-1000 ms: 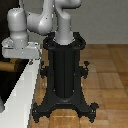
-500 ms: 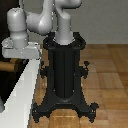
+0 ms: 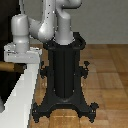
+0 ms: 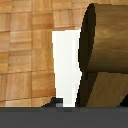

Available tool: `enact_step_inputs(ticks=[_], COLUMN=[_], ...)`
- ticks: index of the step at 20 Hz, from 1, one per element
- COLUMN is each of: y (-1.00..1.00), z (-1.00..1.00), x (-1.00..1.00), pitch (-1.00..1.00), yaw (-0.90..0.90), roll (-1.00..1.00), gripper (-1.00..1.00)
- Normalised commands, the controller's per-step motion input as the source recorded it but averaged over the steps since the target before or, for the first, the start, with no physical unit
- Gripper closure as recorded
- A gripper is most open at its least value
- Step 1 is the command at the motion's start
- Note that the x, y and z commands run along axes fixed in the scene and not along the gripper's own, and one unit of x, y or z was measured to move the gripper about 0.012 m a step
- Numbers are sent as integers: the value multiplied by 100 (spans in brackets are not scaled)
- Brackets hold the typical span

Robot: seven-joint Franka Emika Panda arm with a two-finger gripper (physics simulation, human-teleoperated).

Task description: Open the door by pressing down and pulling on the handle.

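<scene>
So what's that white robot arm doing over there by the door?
The white robot arm is reaching across to the exterior view's left, where the golden-brown handle pokes out beside the white frame. In the wrist view the handle takes up the right side of the picture, very close to the camera. The arm stands on a black pedestal on a wooden floor. The gripper's fingers aren't visible, so whether it has hold of the handle can't be told.

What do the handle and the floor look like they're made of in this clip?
The handle looks like brown wood or a wood-textured render: faint streaky grain, matte, dark flat end face. The floor looks like light parquet: squarish planks with visible seams, slightly satin.
</scene>
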Motion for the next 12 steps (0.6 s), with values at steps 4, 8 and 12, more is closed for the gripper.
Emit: enact_step_inputs(ticks=[4, 8, 12], y=[0, 0, 25], z=[-50, -75, 0], x=[0, 0, 0], pitch=[-11, -11, -8], yaw=[0, 0, 0], roll=[0, 0, 0], gripper=[100, 100, 100])
